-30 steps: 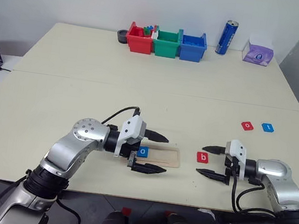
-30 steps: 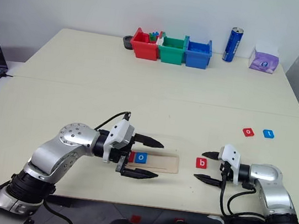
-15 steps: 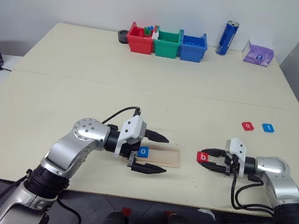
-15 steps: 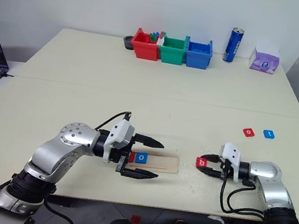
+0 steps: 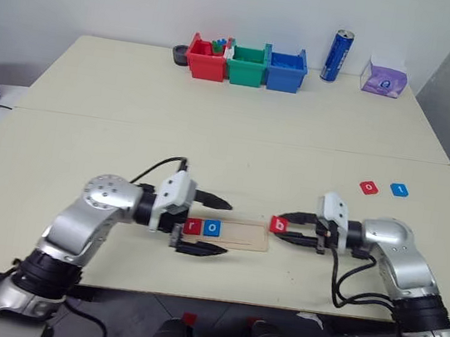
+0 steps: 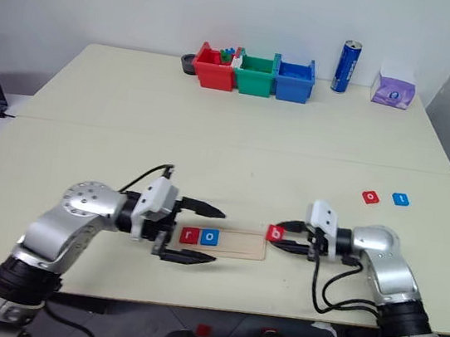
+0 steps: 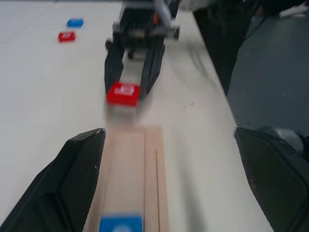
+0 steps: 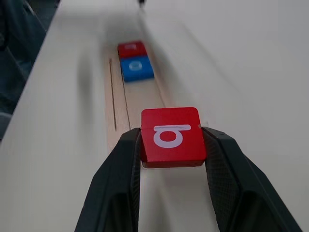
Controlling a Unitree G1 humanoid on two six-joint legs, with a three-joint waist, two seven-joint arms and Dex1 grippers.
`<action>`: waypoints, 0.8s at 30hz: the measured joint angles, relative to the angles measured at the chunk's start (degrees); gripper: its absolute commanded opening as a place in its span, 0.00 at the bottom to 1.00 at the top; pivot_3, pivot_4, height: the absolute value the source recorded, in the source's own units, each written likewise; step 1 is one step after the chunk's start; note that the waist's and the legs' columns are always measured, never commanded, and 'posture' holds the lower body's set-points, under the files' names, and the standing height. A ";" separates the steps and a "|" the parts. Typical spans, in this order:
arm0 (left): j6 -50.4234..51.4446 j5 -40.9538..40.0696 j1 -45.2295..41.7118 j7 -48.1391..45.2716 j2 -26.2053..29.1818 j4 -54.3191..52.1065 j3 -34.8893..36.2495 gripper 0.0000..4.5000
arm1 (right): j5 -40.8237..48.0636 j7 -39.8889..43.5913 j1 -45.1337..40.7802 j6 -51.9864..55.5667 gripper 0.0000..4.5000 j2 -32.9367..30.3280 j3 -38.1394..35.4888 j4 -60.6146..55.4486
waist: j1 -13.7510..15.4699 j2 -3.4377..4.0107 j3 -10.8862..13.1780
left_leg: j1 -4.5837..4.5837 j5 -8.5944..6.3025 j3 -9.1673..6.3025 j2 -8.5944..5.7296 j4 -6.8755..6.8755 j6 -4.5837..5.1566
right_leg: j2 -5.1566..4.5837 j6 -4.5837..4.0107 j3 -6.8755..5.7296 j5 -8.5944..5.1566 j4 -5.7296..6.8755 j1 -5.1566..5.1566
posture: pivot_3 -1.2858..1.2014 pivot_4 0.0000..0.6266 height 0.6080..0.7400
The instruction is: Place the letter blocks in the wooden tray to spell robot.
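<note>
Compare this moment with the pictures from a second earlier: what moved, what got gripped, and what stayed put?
The right gripper closed on the red square "b" tile and carried it left to the end of the pale wooden tray. The left gripper, open, drew back left, uncovering the red "r" tile. The blue "o" tile in the tray and the red and blue tiles on the table stayed put.

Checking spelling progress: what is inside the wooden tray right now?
A red r tile and a blue o tile lie in the long pale wooden tray; nothing there is covered.
</note>
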 measured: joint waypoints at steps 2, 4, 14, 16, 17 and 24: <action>-0.52 -0.11 1.83 -0.04 0.29 -0.01 1.03 1.00 | -0.09 -0.45 -1.03 1.33 0.33 1.49 1.53 -0.88 | 0.45 -0.02 0.01 | -0.06 0.00 -0.04 0.00 0.03 0.00 | -0.07 0.00 -0.06 0.00 -0.01 0.00 | 0.52 0.24 1.00; -0.83 -0.10 2.77 0.20 0.79 0.01 1.85 1.00 | -0.32 -0.92 -2.11 2.20 0.33 2.99 3.29 -1.26 | 0.89 -0.04 0.03 | -0.11 0.00 -0.05 -0.01 0.08 0.00 | -0.18 0.01 -0.09 0.00 -0.02 0.00 | 0.52 0.24 1.00; -2.80 -0.10 4.67 0.44 2.35 1.28 5.61 1.00 | -2.95 -1.05 -4.21 1.37 0.33 4.76 8.27 1.11 | 0.51 -0.04 0.03 | -0.09 0.00 -0.01 -0.05 0.08 0.00 | -0.11 0.01 -0.09 0.00 0.00 -0.01 | 0.52 0.24 1.00; -2.76 -0.10 4.73 0.57 2.35 1.18 5.61 1.00 | -3.59 -1.06 -4.50 0.52 0.33 4.82 8.37 2.37 | 0.45 -0.04 0.03 | -0.08 0.00 -0.01 -0.05 0.08 0.00 | -0.10 0.01 -0.09 0.00 0.02 -0.01 | 0.52 0.24 1.00; -2.75 -0.10 4.77 0.66 2.35 1.02 5.61 1.00 | -3.84 -1.06 -4.50 0.47 0.33 4.81 8.37 2.96 | 0.44 -0.04 0.03 | -0.08 0.00 -0.01 -0.05 0.07 0.00 | -0.10 0.01 -0.09 0.00 0.02 -0.01 | 0.52 0.24 1.00; -2.59 -0.11 4.69 1.53 2.24 -0.15 5.39 1.00 | -5.44 -1.40 -4.77 -0.29 0.33 6.38 8.55 5.88 | 0.33 -0.04 0.03 | -0.08 0.00 0.00 -0.04 0.07 0.00 | -0.10 0.01 -0.07 0.00 0.04 -0.02 | 0.52 0.24 1.00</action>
